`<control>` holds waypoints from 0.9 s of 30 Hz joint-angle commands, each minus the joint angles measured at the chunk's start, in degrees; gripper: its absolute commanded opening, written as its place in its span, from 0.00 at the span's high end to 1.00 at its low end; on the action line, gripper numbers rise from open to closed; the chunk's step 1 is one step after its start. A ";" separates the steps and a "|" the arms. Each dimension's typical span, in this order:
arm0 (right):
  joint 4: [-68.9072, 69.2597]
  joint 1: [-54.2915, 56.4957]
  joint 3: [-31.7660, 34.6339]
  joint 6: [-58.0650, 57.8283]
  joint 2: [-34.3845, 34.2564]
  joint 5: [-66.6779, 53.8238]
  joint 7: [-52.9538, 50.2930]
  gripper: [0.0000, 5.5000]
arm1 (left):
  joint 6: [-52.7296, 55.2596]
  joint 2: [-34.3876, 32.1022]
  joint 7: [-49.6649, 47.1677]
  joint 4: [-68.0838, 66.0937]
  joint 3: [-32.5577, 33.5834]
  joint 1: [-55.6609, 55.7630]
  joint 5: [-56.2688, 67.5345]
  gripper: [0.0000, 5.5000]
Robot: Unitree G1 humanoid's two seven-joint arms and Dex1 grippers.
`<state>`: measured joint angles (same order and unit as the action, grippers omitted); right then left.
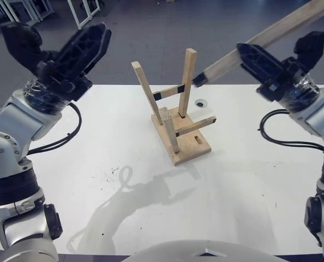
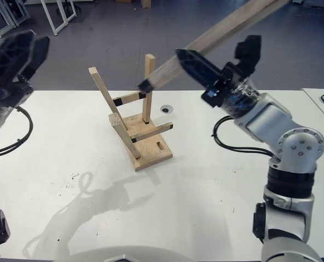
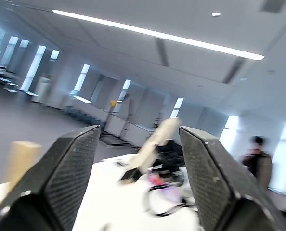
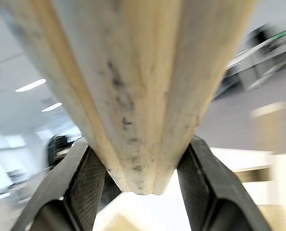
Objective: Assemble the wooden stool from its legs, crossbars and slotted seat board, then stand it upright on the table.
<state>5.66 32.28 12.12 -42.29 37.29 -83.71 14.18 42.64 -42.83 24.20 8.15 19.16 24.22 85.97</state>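
My right pincer (image 1: 278, 42) is clamped on a long wooden leg (image 1: 293, 24), with one finger on each side of the stick. In the right wrist view the pads (image 4: 85, 187) press against both its flanks. I hold it high over the far right part of the table (image 1: 249, 174), slanting down toward the middle. Its dark lower tip hangs just beside the top of the upright leg (image 1: 188, 76) of the half-built stool; I cannot tell whether the two touch.

The slotted seat board (image 1: 192, 147) lies flat on the table, near the middle of the far edge. Three legs rise from it: the upright one on the far side, a tilted leg (image 1: 151, 95) that leans toward the far left corner, and another on the near side. A crossbar with black bands (image 1: 167, 93) spans between the first two partway up. A second crossbar (image 1: 197, 125) sits lower, just above the board, with its free end pointing toward the right edge.

My left pincer (image 1: 55, 35) is raised over the far left corner — fingers spread wide apart, gripping nothing.

A small round grommet hole (image 1: 200, 102) sits in the table just behind the board.
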 commanded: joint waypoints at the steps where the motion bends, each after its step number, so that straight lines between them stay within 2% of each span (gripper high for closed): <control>1: -9.32 -3.27 -3.37 10.30 1.79 21.67 6.12 0.62 | -7.46 2.44 -5.70 -6.58 -15.82 -4.07 -30.28 0.45; 3: -12.94 -5.27 -7.64 14.71 1.60 31.76 8.75 0.62 | -11.41 4.85 -7.69 -11.08 -23.31 -4.27 -42.68 0.45; 6: -16.14 -8.02 -14.14 20.58 -1.40 43.54 11.85 0.62 | -16.16 10.49 -9.19 -18.17 -28.02 -3.61 -53.07 0.45; 9: -16.66 -10.65 -17.40 23.57 -5.77 49.86 14.85 0.62 | -21.12 15.93 -9.19 -27.58 -29.93 -1.90 -61.43 0.45; 13: -15.31 -13.46 -19.33 23.87 -8.64 53.87 18.78 0.62 | -23.86 19.79 -7.72 -33.27 -29.00 -0.63 -66.39 0.45; 17: -10.25 -17.77 -20.34 21.47 -8.98 54.59 23.58 0.62 | -24.65 21.43 -5.56 -35.71 -27.42 -0.97 -68.84 0.45; 21: 0.13 -22.92 -20.55 15.99 -8.73 49.06 29.27 0.62 | -27.79 21.83 -2.74 -39.59 -26.12 -2.35 -71.08 0.45; 27: 10.41 -25.66 -20.91 10.47 -10.55 46.02 29.53 0.63 | -32.19 21.77 4.37 -44.22 -24.98 -3.78 -72.94 0.45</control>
<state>13.91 6.34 -9.09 -30.40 27.39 -36.83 44.16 10.94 -21.40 25.80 -33.65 -5.14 21.78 14.41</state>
